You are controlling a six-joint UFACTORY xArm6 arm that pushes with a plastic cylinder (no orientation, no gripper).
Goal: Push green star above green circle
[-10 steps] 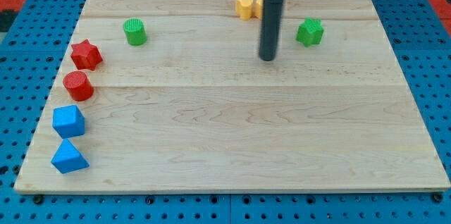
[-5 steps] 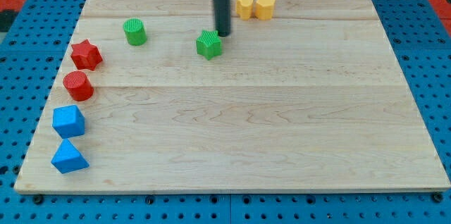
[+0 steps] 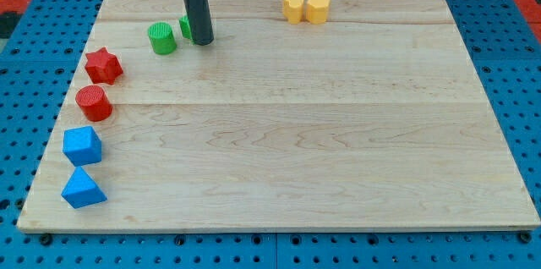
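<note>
The green circle [image 3: 162, 38] stands near the board's upper left. The green star [image 3: 185, 26] is just to its right and slightly higher, mostly hidden behind my rod; only its left edge shows. My tip [image 3: 202, 41] rests on the board right beside the star, on its right and lower side, close to the circle's right.
A red star [image 3: 103, 66], a red circle [image 3: 93, 102], a blue cube [image 3: 82, 145] and a blue wedge-shaped block [image 3: 83, 189] line the board's left edge. Two yellow blocks [image 3: 305, 7] sit side by side at the view's top. The wooden board [image 3: 279, 134] lies on a blue pegboard.
The green star has been pushed left from the board's upper right to just beside the green circle. My tip has travelled left with it.
</note>
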